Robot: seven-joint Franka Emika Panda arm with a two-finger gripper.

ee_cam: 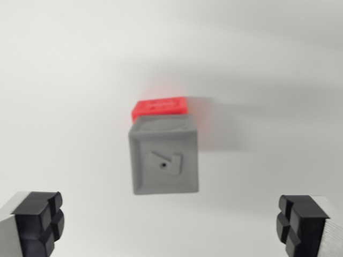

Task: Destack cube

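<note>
**Gripper above the stack, cubes ahead of the fingers**

From my seat, the wrist view looks down on a grey cube sitting on top of a red cube, of which only a thin strip shows along the grey one's far edge. Both rest on a plain white worktop, near the middle of the picture.

The gripper is spread wide and holds nothing: one black finger stands at the wrist view's left bottom corner, the other at the right bottom corner, well apart from each other. The relation that matters is this: the stack lies between the two fingers sideways, slightly toward the wrist view's left of centre, but farther up the picture than the fingertips, so I judge the gripper must move forward and down before the fingers can bracket the grey cube.

The grey cube looks like matte moulded or printed plastic, with a recessed panel on its top face, a small raised or sunken mark and a dark hole in it. The picture is soft, so I may be misreading that detail. The red cube is brighter and throws a reddish glow on the worktop. The fingertips are black, blocky and grooved.
</note>
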